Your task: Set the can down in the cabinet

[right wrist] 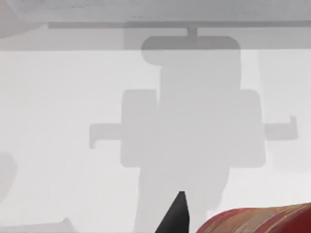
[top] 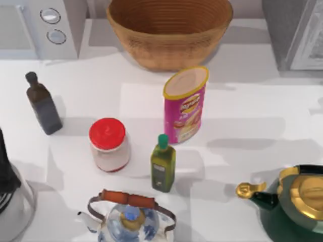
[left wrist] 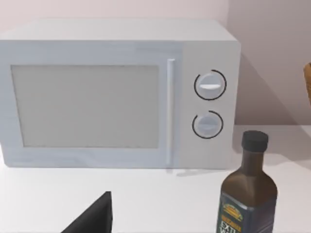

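The tall pink chip can with a yellow rim (top: 185, 104) stands upright mid-desk, long axis vertical, just in front of the empty woven wicker basket (top: 169, 31). The grey cabinet with its pale front panel (top: 298, 33) sits at the far right corner, so I'd guess my right arm's nearer. Can't tell how either set of jaws stands.

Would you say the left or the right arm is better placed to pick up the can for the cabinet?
Probably the right. The can stands right of centre, the cabinet is at the table's far right corner, and the right wrist view shows a red, can-like curved edge close by. The left wrist view faces the microwave at far left.
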